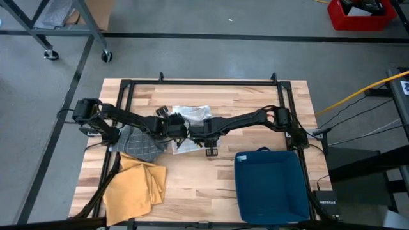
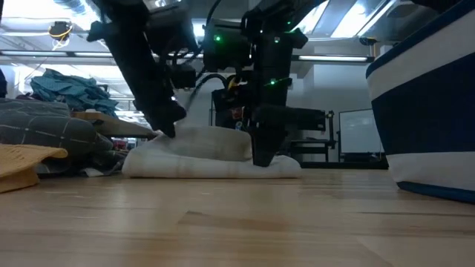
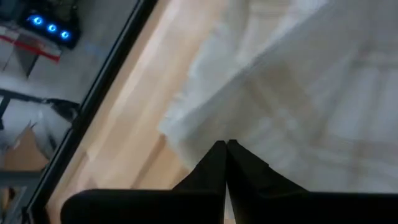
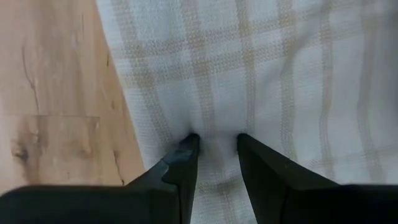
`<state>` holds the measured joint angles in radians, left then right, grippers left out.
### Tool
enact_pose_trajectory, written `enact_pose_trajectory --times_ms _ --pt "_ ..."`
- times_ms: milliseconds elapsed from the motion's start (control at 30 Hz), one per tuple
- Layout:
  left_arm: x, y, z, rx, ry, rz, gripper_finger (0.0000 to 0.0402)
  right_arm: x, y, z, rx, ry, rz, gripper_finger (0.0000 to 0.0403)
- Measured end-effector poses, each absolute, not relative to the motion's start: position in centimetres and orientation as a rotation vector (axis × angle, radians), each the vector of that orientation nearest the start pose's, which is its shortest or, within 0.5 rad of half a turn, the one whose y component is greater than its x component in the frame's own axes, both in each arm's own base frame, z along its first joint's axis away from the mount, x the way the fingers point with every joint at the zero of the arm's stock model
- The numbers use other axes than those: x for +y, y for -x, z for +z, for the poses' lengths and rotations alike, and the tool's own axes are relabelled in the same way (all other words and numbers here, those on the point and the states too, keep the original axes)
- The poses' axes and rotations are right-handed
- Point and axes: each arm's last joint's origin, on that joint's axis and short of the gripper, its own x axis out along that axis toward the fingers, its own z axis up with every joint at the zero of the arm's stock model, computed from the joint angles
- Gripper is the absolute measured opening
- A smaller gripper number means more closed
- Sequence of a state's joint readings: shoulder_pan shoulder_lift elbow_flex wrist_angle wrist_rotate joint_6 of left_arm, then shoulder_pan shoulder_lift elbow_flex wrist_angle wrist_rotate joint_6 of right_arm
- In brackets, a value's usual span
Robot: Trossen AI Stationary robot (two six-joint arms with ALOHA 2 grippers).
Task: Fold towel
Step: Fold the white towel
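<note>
On the left of the wooden table (image 1: 192,191) lie 2 spare cloths, a yellow cloth (image 1: 134,188) at the near-left corner and a grey checked cloth (image 1: 142,145) just behind it, both apart from the work. Next comes the left gripper (image 1: 171,125), reaching in from the left side; in its wrist view its 2 fingers (image 3: 214,163) are pressed together with an edge of the towel (image 1: 190,118) at their tips, so it looks clenched on that edge, though how much cloth sits between them I cannot tell. The towel, white with pale tan checks, lies near the middle of the table, partly bunched, directly under and between the 2 grippers; in the low view it reads as a low mound with its long side running left to right. Just beside it on the right, the right gripper (image 1: 199,131) points straight down into the cloth, its fingers (image 4: 186,158) part-way closed with nothing pinched between them. Both arms are equally near, so the fold likely turns on both edges being carried the same way across the towel's short side. Farther right, near the front edge, stands a blue bin (image 1: 271,186), well apart from the towel.
</note>
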<state>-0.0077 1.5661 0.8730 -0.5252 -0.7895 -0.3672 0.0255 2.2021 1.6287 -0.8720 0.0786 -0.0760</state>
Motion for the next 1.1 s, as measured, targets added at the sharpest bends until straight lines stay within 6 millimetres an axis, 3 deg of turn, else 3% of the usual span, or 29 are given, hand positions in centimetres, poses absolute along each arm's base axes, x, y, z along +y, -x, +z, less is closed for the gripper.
enact_pose_trajectory --times_ms 267,433,633,800,933,1100 --pt "6.4 -26.8 17.4 1.059 -0.14 0.998 0.0001 0.9 -42.7 13.7 1.437 0.118 0.011 0.0121" --pt "7.6 -25.6 17.3 1.174 -0.165 1.007 0.0001 0.9 -42.7 13.9 1.432 0.109 0.002 0.0121" --pt "7.0 -23.6 18.1 1.292 -0.164 1.026 0.0001 0.9 -43.4 15.1 1.398 0.124 -0.037 0.0121" --pt "5.5 -22.7 20.8 1.153 -0.127 1.002 0.0001 0.7 -44.9 17.4 1.302 0.174 -0.046 0.0121" --pt "4.1 -22.0 22.9 1.058 -0.044 0.888 0.0001 0.4 -45.8 19.4 1.234 0.191 -0.044 0.0121" --pt "2.4 -21.7 23.7 1.015 0.063 0.746 0.0001 -0.1 -46.5 21.4 1.17 0.274 -0.094 0.0121"
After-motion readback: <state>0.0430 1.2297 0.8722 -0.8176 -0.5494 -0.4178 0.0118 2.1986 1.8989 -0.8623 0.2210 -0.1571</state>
